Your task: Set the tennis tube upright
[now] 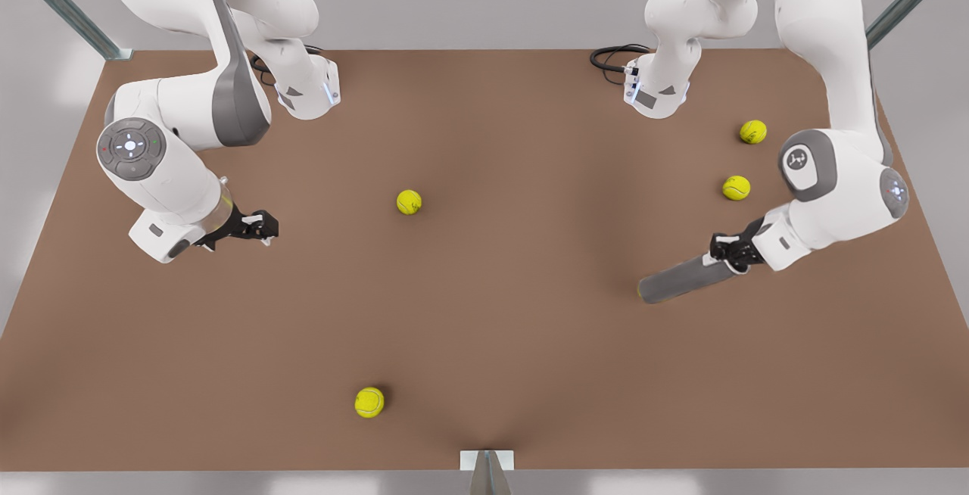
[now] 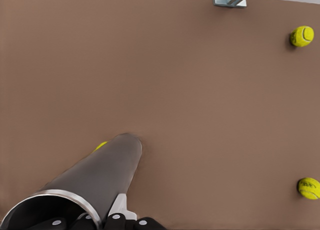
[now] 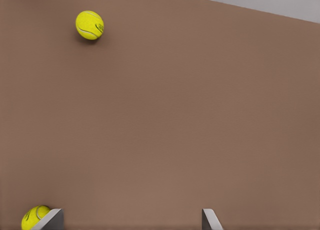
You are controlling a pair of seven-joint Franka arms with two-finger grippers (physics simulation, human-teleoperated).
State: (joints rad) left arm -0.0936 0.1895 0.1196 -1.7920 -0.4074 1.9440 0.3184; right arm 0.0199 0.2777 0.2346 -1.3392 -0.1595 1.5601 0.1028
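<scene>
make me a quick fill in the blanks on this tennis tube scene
1. The grey tennis tube is not yet ___.
2. The left gripper is shut on the hollow end of the ___.
3. The right gripper waits over the table with its fingers ___.
4. The loose tennis balls, such as one mid-table, are coloured ___.

Missing words: upright; tennis tube; open; yellow

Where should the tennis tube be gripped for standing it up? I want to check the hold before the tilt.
Best at the hollow end's rim, as the left gripper does now on the front view's right: one finger inside, one outside the wall. The tennis tube is held tilted above the table, closed end over a ball, so lifting the open end should swing it upright. The right gripper waits open, apart.
</scene>
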